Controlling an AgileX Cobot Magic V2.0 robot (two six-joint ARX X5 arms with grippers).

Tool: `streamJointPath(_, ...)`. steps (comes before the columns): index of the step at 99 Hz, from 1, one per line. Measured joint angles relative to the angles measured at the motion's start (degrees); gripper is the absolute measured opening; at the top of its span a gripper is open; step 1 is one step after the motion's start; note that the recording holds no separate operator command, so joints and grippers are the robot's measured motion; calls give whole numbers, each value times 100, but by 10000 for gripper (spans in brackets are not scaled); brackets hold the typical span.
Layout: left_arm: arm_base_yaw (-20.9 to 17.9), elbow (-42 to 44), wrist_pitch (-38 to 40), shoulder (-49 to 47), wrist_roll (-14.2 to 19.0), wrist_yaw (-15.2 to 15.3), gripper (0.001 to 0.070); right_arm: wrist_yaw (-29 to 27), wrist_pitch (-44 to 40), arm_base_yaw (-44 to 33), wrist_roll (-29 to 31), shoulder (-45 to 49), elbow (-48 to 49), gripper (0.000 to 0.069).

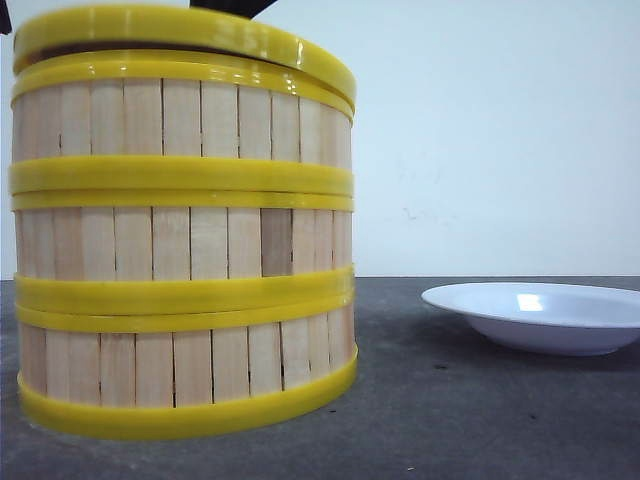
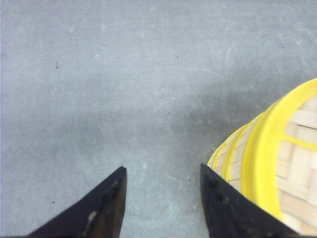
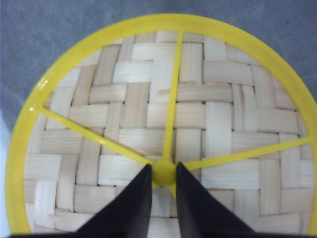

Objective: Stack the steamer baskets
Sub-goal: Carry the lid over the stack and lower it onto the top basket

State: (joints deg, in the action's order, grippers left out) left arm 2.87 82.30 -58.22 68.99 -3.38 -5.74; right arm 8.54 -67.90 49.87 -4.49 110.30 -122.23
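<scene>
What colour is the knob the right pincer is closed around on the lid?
Yellow, like the ribs and rim. The knob on the woven lid shows best in the right wrist view.

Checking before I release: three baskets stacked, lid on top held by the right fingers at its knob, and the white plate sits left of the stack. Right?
Not quite. The front view shows the white plate to the right of the stack of steamer baskets, not left. The rest holds: three tiers, the lid on top, slightly tilted, with the right gripper closed on its knob.
</scene>
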Motion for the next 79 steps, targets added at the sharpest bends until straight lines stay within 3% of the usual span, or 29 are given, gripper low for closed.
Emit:
streamJointPath(26, 2, 0, -22, 0, -2, 0, 277, -164, -4, 37, -26, 55, -31, 68)
streamJointPath(50, 0, 0, -22, 0, -7, 2, 277, -214, 0, 31, -66, 85, -31, 290)
streamJointPath(79, 0, 0, -24, 0, -7, 0, 277, -256, -2, -334, -131, -146, -376, 316)
